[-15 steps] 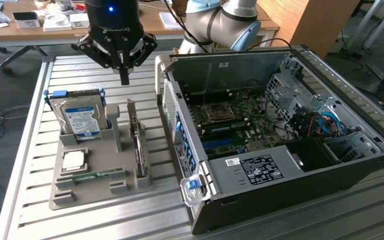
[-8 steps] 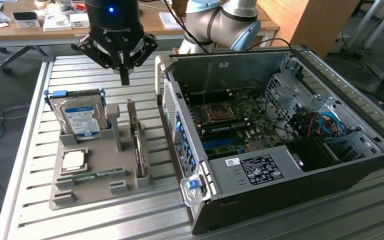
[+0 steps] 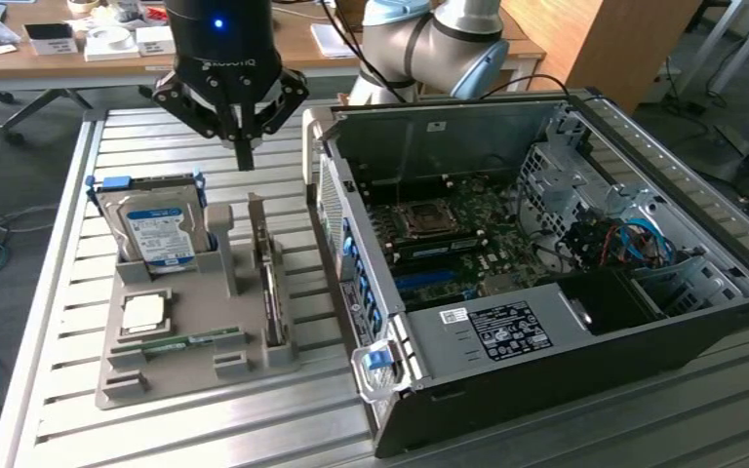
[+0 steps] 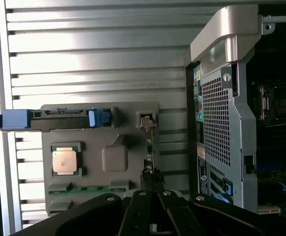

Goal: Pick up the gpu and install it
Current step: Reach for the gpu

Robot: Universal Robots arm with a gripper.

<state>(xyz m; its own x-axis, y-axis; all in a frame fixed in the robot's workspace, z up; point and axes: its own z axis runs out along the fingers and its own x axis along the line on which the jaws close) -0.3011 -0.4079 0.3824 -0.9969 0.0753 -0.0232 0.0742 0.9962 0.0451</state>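
Note:
The gpu [image 3: 270, 285] is a thin green card standing on edge in a slot of the grey holder tray [image 3: 179, 375], its metal bracket end toward the back. In the wrist view the gpu [image 4: 150, 147] appears edge-on on the tray's side nearest the computer case. My gripper [image 3: 242, 156] hangs above the tray, shut with nothing in it, well above and apart from the card. Its black fingers [image 4: 139, 211] meet at the gripper [image 4: 151, 196] high over the card.
The tray also holds a silver hard drive [image 3: 160, 232] with blue clips, a square processor [image 3: 144, 312] and a narrow green memory stick [image 3: 192, 341]. The open computer case [image 3: 687, 322] lies at the exterior view's right, motherboard [image 3: 459, 229] exposed. A desk [image 3: 296, 49] stands behind.

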